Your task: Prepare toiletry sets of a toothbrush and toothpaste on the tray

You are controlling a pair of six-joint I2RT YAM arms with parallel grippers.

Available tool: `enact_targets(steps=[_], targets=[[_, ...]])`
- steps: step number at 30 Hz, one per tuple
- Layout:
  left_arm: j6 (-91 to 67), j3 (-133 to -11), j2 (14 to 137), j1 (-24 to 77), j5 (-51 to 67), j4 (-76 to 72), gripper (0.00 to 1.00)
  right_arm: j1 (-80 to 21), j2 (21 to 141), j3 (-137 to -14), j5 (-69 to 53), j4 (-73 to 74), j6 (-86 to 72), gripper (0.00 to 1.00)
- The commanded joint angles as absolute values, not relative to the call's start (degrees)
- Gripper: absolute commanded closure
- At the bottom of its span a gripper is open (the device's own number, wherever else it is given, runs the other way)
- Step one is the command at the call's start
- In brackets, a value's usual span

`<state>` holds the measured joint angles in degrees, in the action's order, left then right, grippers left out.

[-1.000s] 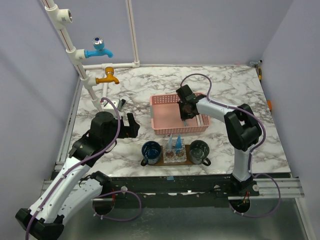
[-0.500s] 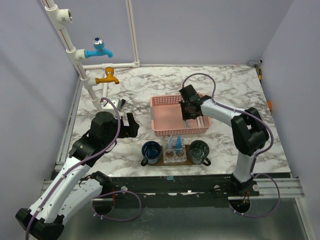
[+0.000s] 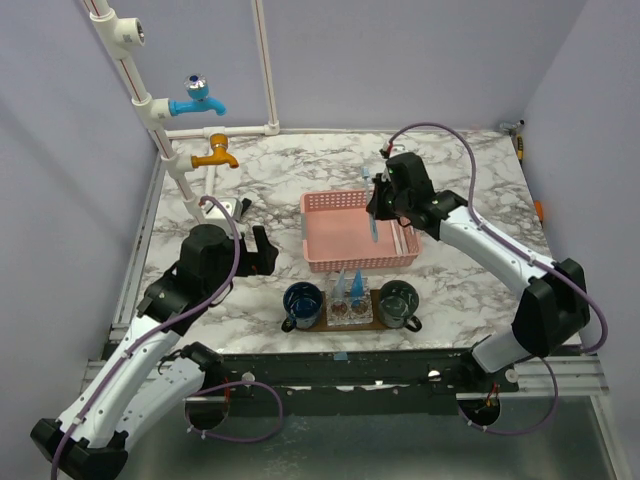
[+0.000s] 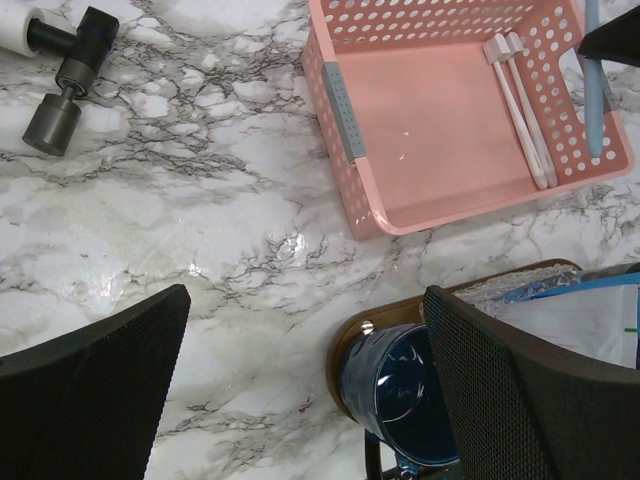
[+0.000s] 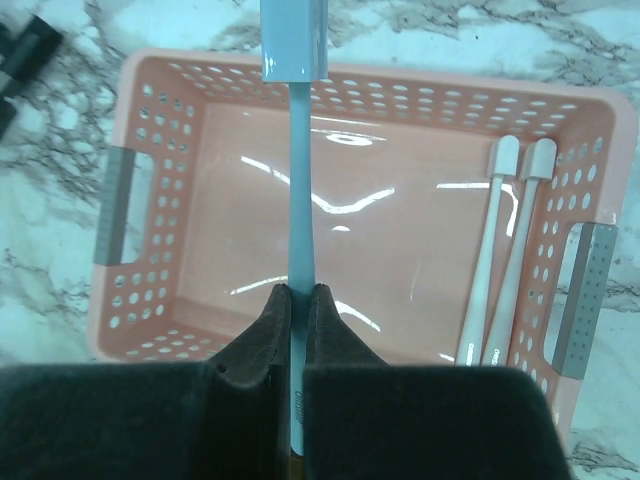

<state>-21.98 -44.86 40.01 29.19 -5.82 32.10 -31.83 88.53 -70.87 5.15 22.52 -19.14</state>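
Note:
My right gripper (image 5: 298,292) is shut on a light-blue toothbrush (image 5: 300,180) and holds it above the pink basket (image 3: 322,250); the brush also shows in the top view (image 3: 374,225). Two white toothbrushes (image 5: 505,250) lie at the basket's right side. The dark wooden tray (image 3: 352,322) stands near the front edge with two glass holders (image 3: 350,310) holding blue-and-white items, between two dark mugs (image 3: 302,300). My left gripper (image 4: 300,400) is open and empty above the marble, left of the tray's near mug (image 4: 405,395). No red-capped toothpaste tube shows clearly.
A white pipe frame with a blue tap (image 3: 197,98) and an orange tap (image 3: 215,155) stands at the back left. A black and grey tap sticks out from the white pipe left of the basket. Purple walls close in the sides.
My right gripper has lifted out of the basket with the light-blue toothbrush and moved almost straight up. The left arm has not moved.

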Motion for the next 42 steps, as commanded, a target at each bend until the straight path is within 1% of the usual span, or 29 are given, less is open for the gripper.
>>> enact_targets(steps=[1,4,6,12,18,25,34,42], targets=[[-22.4,-43.9,38.6,28.7,-3.6,29.7,0.01,-32.4,83.4,-69.9,2.5,20.4,-20.9,1.00],[-23.7,-44.8,38.6,28.7,-0.7,29.4,0.01,-32.6,79.9,-69.4,0.5,19.8,-22.3,1.00],[-24.3,-46.1,38.7,28.7,1.8,29.5,0.01,-33.1,77.9,-69.3,-2.9,19.5,-22.7,1.00],[-25.2,-53.4,40.0,28.7,9.3,31.6,0.01,-35.4,73.0,-68.4,-9.9,18.7,-22.2,1.00],[-24.9,-60.3,41.4,28.7,19.1,34.2,0.01,-36.6,68.3,-67.3,-20.6,18.6,-22.2,1.00],[-25.4,-65.5,41.3,28.7,28.6,34.7,0.01,-36.9,64.5,-66.5,-36.6,19.5,-21.6,1.00],[-27.3,-67.3,41.6,28.7,38.9,32.7,0.01,-39.2,64.2,-66.3,-53.9,19.6,-22.4,1.00],[-28.7,-67.9,41.7,28.7,47.6,31.5,0.01,-47.6,66.3,-68.5,-60.7,19.2,-22.0,1.00]])
